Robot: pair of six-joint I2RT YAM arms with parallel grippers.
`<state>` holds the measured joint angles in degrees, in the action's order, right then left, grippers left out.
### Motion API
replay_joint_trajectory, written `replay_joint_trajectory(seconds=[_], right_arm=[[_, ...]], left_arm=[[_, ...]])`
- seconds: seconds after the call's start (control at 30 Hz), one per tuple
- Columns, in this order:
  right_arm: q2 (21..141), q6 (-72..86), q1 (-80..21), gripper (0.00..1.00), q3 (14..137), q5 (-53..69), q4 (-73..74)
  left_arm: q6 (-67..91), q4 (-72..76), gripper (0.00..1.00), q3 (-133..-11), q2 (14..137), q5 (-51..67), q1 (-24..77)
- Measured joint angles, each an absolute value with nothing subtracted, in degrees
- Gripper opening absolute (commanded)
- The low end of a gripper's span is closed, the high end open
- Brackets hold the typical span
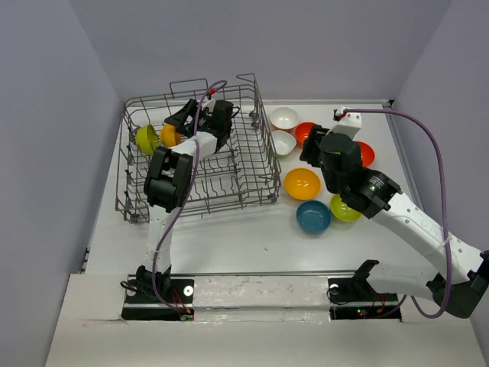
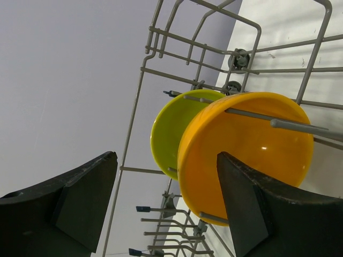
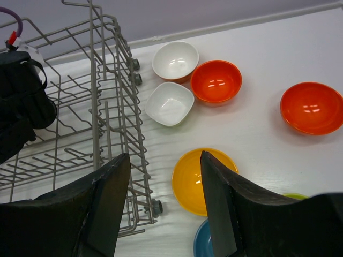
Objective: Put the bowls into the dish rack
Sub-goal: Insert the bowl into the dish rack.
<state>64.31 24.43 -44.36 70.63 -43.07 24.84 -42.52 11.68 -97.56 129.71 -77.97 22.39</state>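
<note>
The left arm (image 1: 164, 180) and right arm (image 1: 412, 225) share one build: slim white links joined by bulky black cylindrical joints, each bolted to a black base, the left base (image 1: 157, 293) and the right base (image 1: 357, 289), at the near edge of the desk. A purple left cable (image 1: 156, 260) runs along the left arm and ends in a red tip. A purple right cable (image 1: 442, 183) loops wide beside the right arm. The left fingers (image 2: 80, 195) and right fingers (image 3: 104, 201) are matte black, broad, wedge-shaped blades with flat inner faces
</note>
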Motion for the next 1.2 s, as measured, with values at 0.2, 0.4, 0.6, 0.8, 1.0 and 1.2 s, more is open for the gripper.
replay_joint_trajectory(seconds=[0.2, 0.4, 0.6, 0.8, 1.0, 1.2], right_arm=[[64.31, 24.4, -44.36, 0.61, 70.63, -43.05, 24.82], [64.31, 24.4, -44.36, 0.61, 70.63, -43.07, 24.82], [64.31, 24.4, -44.36, 0.61, 70.63, -43.07, 24.82], [64.31, 24.4, -44.36, 0.61, 70.63, -43.07, 24.82], [64.31, 24.4, -44.36, 0.61, 70.63, -43.07, 24.82], [64.31, 24.4, -44.36, 0.61, 70.63, -43.09, 24.82]], left_arm=[[-41.25, 9.93, 0.89, -98.0, 129.71, -77.54, 22.68], [-39.77, 8.34, 0.89, -98.72, 129.71, -76.84, 23.07], [-38.87, 7.35, 0.89, -99.18, 129.71, -76.49, 23.4], [-38.44, 6.52, 0.88, -99.18, 129.71, -76.31, 23.59], [-38.11, 6.07, 0.88, -99.2, 129.69, -76.12, 23.77], [-38.0, 5.69, 0.88, -99.5, 129.67, -75.92, 23.92]])
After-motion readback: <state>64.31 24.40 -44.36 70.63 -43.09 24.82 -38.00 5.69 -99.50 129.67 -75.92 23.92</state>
